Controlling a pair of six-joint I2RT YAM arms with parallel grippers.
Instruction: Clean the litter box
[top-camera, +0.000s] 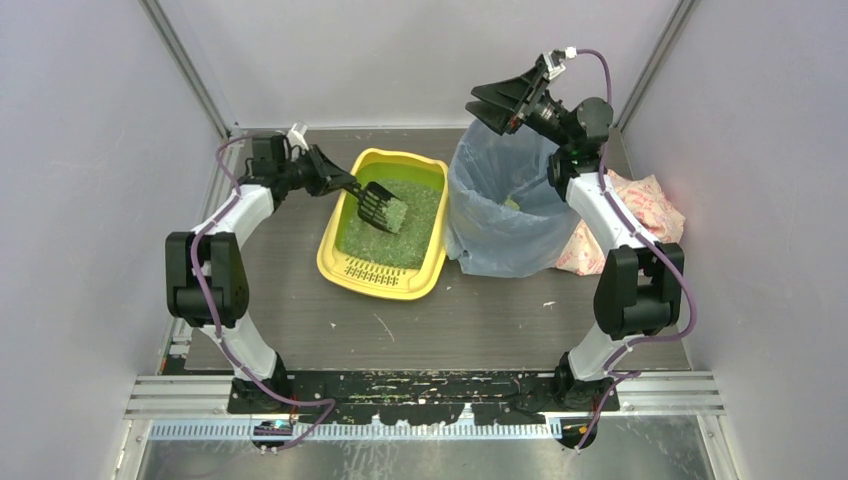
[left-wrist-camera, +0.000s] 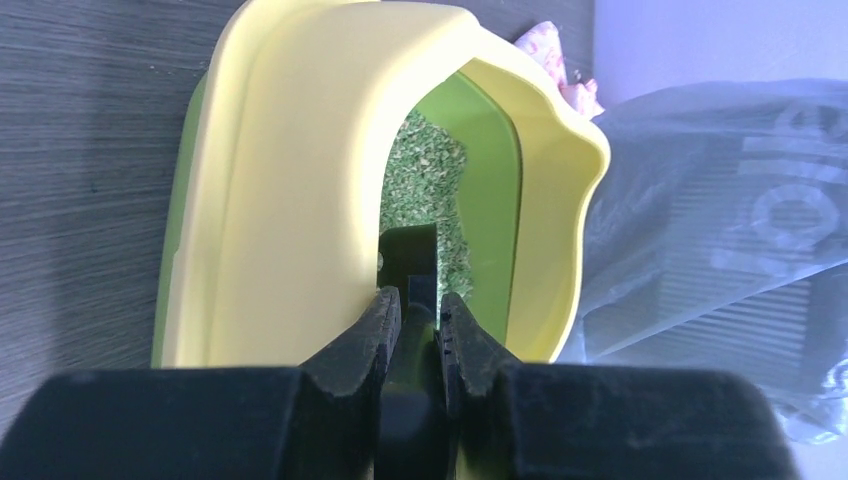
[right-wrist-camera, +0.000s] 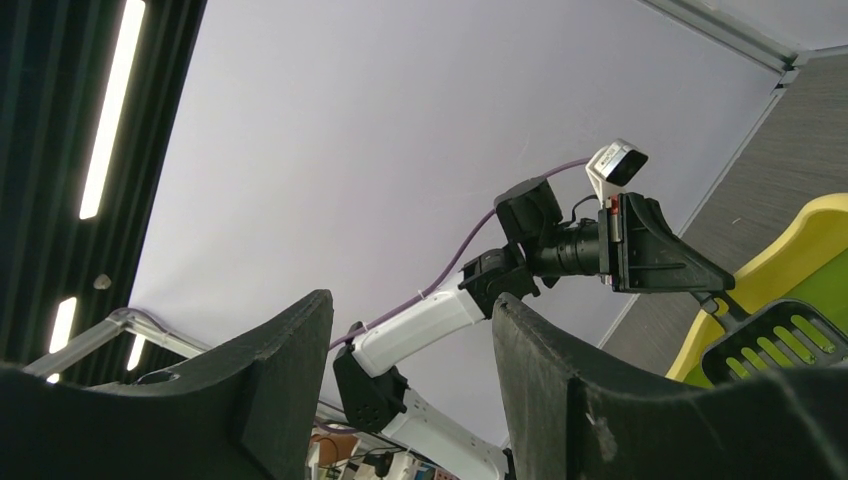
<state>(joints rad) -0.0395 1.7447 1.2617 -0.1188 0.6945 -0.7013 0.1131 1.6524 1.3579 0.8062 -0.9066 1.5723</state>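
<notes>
The yellow litter box (top-camera: 330, 255) lies mid-table with green litter (top-camera: 410, 235) inside and a slotted grate at its near end. My left gripper (top-camera: 338, 180) is shut on the handle of a black slotted scoop (top-camera: 381, 206), whose blade sits over the litter at the box's far left with some green litter on it. In the left wrist view my left gripper (left-wrist-camera: 420, 305) pinches the scoop handle (left-wrist-camera: 408, 255) beside the box's yellow wall (left-wrist-camera: 290, 150). My right gripper (top-camera: 490, 105) is raised above the bin, open and empty (right-wrist-camera: 410, 305).
A tall bin lined with a blue translucent bag (top-camera: 505, 215) stands right of the litter box, almost touching it. A white and pink patterned bag (top-camera: 640, 215) lies right of the bin, by the right wall. Enclosure walls close in both sides and the back.
</notes>
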